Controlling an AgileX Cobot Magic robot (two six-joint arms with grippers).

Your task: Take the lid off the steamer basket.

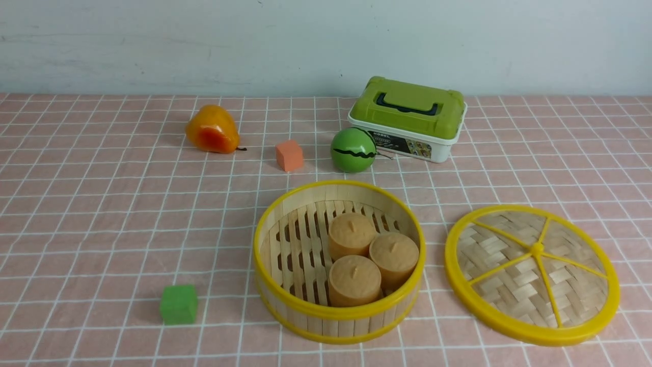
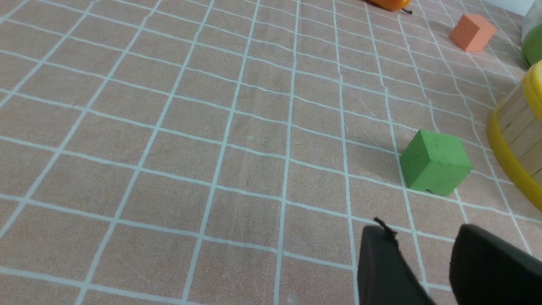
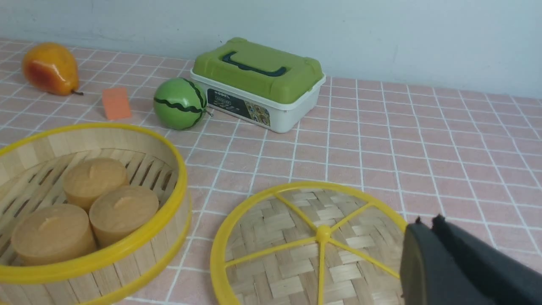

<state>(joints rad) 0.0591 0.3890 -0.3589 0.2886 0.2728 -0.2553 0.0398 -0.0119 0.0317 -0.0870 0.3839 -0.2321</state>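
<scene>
Already off, the flat round woven-bamboo lid [image 3: 296,254] (yellow rim, five spokes, centre knob) lies just ahead of the closed, empty right gripper [image 3: 425,222]; the wooden-slat, yellow-rimmed steamer basket [image 3: 139,241] stands beside it, leftward; the left gripper [image 2: 423,237] gapes open; the green-lidded white box [image 3: 288,120] reads "MODEL".

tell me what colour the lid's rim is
Yellow; the lid shows best in the front view.

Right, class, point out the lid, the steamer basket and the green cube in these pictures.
lid [image 1: 532,276]: front view, woven bamboo just below its centre knob.
steamer basket [image 1: 298,252]: front view, bare slatted floor, left half.
green cube [image 1: 179,304]: front view, middle of its front face.
</scene>
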